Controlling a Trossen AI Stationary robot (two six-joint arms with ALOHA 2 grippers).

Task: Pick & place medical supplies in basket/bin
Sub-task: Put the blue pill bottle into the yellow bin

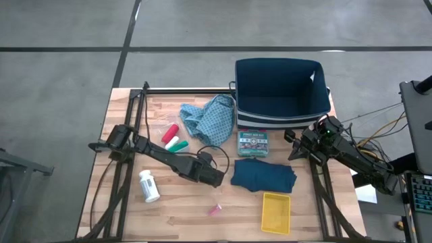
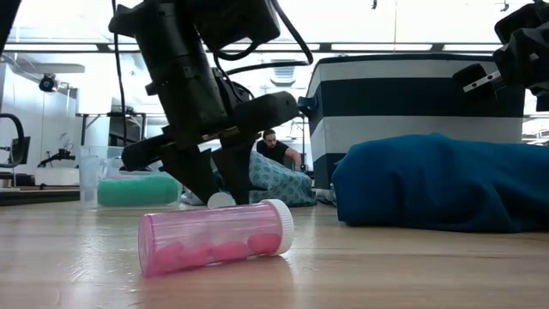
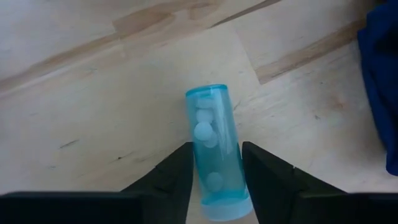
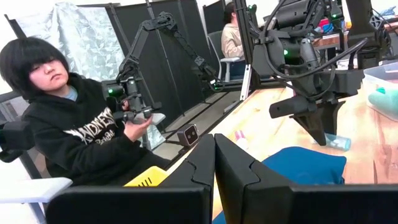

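Left end effector [image 3: 214, 180] is down low at the middle of the wooden surface [image 1: 182, 209], its two dark fingers [image 3: 177, 177] partly spread and straddling a small clear blue tube [image 3: 214, 155] with pale pills inside. The tube lies flat on the wood, cap end between the fingers; whether the pads actually press its sides is hard to call from the left wrist view. From above, the arm covers the tube completely. Just beside that end effector lies the dark teal folded cloth [image 1: 263, 175]. A pink tube [image 2: 214, 245] rests on its side nearer the front edge, apart from the fingers.

Right end effector [image 4: 214, 162] sits pressed together, holding nothing, parked beside the navy basket [image 1: 282, 91] at the right edge.

The white pill bottle [image 1: 148, 185] lies in front of the left arm. The red, green and white cylinders [image 1: 174, 138] cluster near the light-blue patterned cloth [image 1: 209, 118]. The low view shows the green one left of the arm. A seated person [image 4: 74, 137] shows beyond the surface.
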